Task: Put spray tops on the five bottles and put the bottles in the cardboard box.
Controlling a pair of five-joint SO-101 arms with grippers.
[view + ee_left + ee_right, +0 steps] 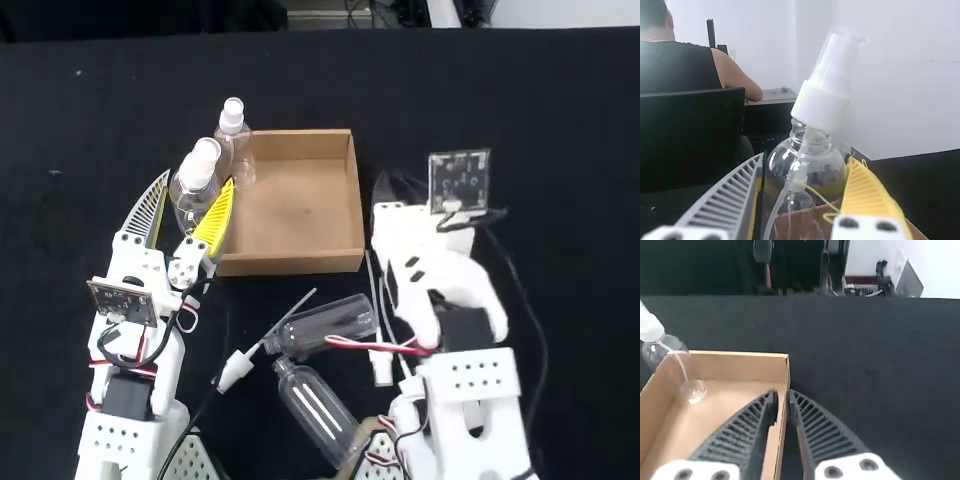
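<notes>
Left gripper (198,180) closed on a capped bottle (810,165), its base hidden behind the jaws, beside the cardboard box (290,264); right gripper (782,394) empty, fully closed, over the box wall.

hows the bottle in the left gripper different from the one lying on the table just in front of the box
The held bottle stands roughly upright between the fingers of the left gripper at the cardboard box, while the lying bottle rests on its side on the table, free of both arms. The held bottle wears a white spray top; the lying bottle's neck is bare. Both are clear plastic.
</notes>
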